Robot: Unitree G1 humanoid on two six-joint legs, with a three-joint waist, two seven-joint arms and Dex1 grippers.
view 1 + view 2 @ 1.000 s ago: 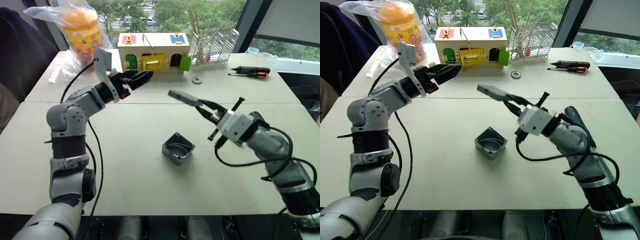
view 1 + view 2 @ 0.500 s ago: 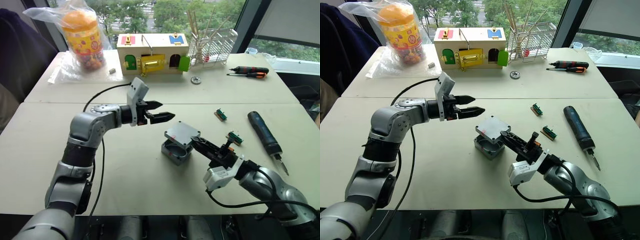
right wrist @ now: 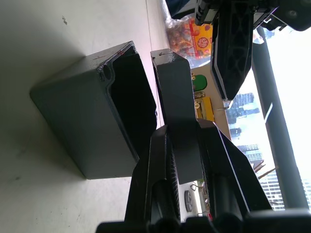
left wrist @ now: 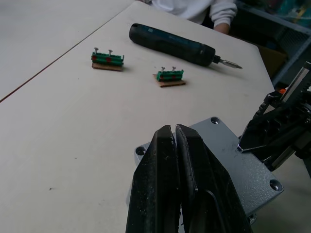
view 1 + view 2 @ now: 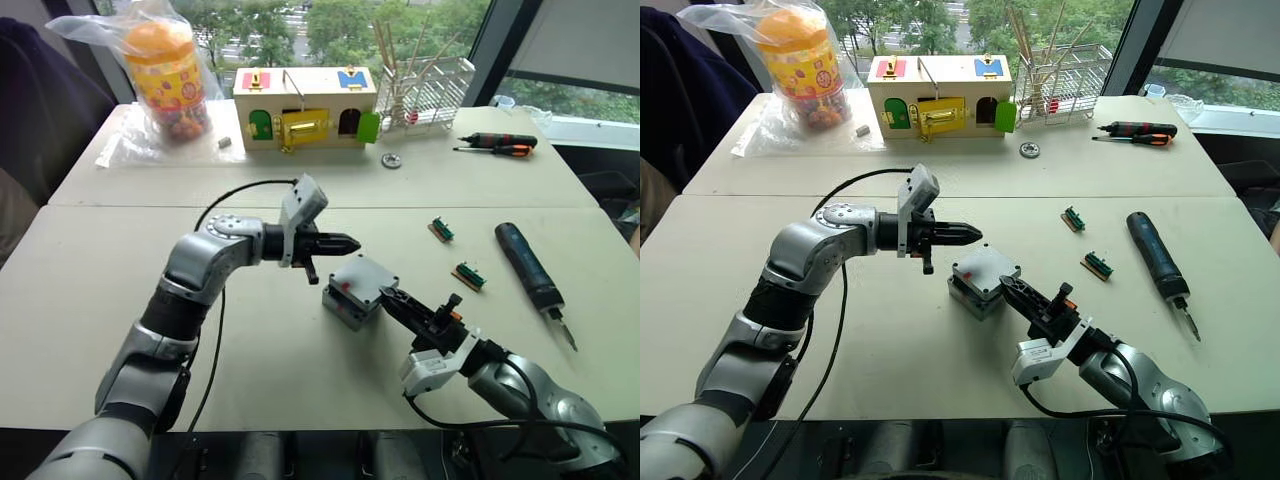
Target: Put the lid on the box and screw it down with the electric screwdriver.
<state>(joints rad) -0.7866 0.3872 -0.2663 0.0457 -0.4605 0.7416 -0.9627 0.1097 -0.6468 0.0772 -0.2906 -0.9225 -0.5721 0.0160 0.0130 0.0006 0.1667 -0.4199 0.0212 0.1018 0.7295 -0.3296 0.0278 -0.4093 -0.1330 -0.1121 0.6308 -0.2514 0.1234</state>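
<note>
The grey box point(image 5: 342, 306) sits mid-table. The grey lid point(image 5: 362, 279) with its small red mark lies over the box's opening; in the right wrist view the lid point(image 3: 174, 92) stands slightly apart from the box point(image 3: 87, 121) rim. My right gripper point(image 5: 389, 295) is shut on the lid's near edge. My left gripper point(image 5: 349, 241) is shut and empty, its tip just above the lid's far-left side. The dark electric screwdriver point(image 5: 530, 270) lies on the table to the right, untouched.
Two green connector strips point(image 5: 441, 229) point(image 5: 468, 276) lie between the box and the electric screwdriver. At the back stand a wooden box with coloured doors point(image 5: 305, 105), a bagged orange jar point(image 5: 165, 70), a wire rack point(image 5: 425, 88) and hand screwdrivers point(image 5: 495, 145). A person's sleeve point(image 4: 221, 8) shows beyond the table.
My right gripper has brought the lid down from the air onto the box. My left gripper has swung down and in to the lid and has shut.
</note>
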